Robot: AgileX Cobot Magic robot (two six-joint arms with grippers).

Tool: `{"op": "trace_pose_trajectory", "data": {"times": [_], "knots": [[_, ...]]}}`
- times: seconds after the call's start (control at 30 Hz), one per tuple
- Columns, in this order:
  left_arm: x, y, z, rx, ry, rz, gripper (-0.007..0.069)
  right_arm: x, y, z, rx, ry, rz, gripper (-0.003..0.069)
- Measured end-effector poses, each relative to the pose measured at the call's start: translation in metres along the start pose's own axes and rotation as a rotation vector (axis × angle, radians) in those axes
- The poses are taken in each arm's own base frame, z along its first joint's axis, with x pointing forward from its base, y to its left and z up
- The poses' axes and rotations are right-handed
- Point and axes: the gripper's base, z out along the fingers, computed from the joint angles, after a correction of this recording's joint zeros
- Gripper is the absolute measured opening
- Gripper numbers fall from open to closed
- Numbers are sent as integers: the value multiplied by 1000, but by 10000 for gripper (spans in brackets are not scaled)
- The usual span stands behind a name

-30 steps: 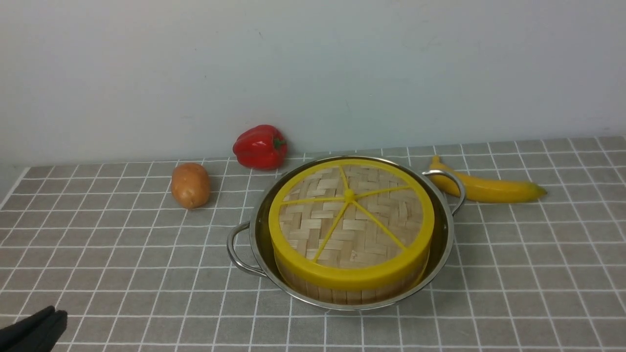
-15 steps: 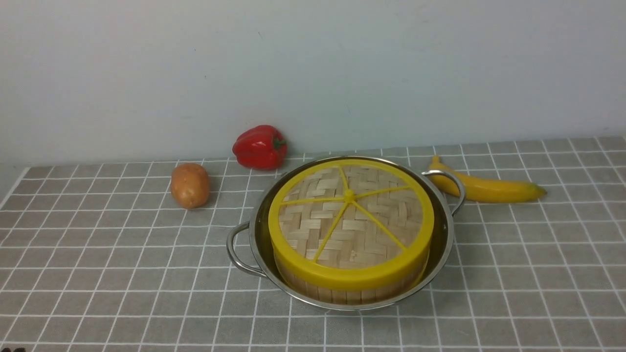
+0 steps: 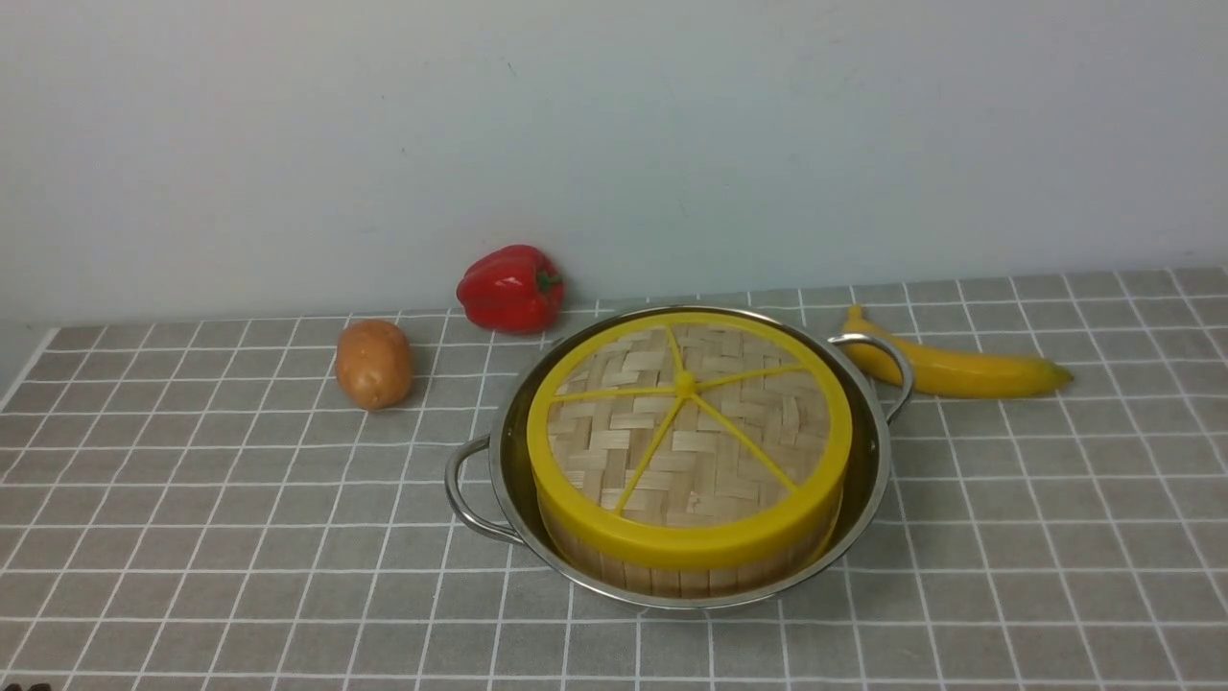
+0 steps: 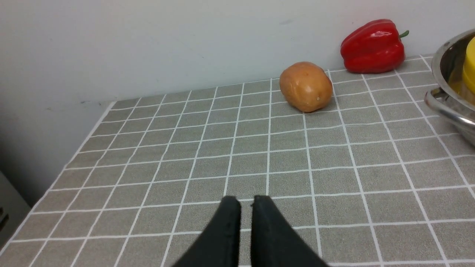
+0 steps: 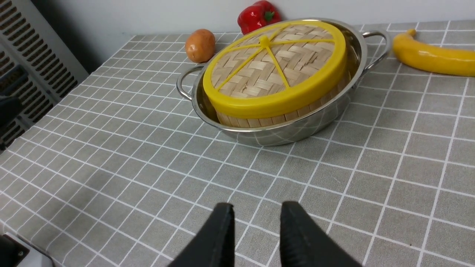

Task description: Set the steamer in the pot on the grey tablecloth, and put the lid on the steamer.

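The slatted bamboo steamer [image 3: 672, 568] sits inside the shiny steel two-handled pot [image 3: 868, 480] on the grey grid tablecloth [image 3: 240, 537], and the woven yellow-rimmed lid [image 3: 687, 437] lies flat on top. The left gripper [image 4: 246, 202] looks nearly closed and empty; the right gripper [image 5: 256, 209] is slightly parted, holding nothing.

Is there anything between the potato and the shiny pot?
No, only bare grey tablecloth lies between the potato and the pot, seen in the front view.

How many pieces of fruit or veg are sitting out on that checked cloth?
3: a potato left of the pot, a red pepper behind it by the wall, a banana to its right. None seem hidden.
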Motion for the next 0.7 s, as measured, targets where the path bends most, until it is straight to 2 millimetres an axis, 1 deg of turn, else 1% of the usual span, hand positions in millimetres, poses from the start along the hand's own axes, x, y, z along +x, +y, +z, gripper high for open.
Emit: {"op": "trace_pose_trajectory", "data": {"times": [0.1, 0.2, 0.27, 0.37, 0.43, 0.47, 0.53, 0.57, 0.6, 0.7], "knots": [[0, 0, 0, 0, 0, 0, 43, -3, 0, 0, -6, -32, -1, 211], [0, 0, 0, 0, 0, 0, 43, -17, 0, 5, -4, -228, -53, 219], [0, 0, 0, 0, 0, 0, 43, -30, -5, 10, 69, -438, -175, 227], [0, 0, 0, 0, 0, 0, 43, -34, -14, 19, 191, -583, -315, 235], [0, 0, 0, 0, 0, 0, 43, -27, -24, 31, 285, -599, -385, 238], [0, 0, 0, 0, 0, 0, 43, -21, -31, 40, 331, -581, -397, 239], [0, 0, 0, 0, 0, 0, 43, -13, -38, 49, 372, -552, -398, 240], [0, 0, 0, 0, 0, 0, 43, -3, -47, 58, 413, -515, -393, 240], [0, 0, 0, 0, 0, 0, 43, 0, -49, 60, 422, -503, -390, 240], [0, 0, 0, 0, 0, 0, 43, 20, -66, 76, 483, -436, -369, 240]]}}
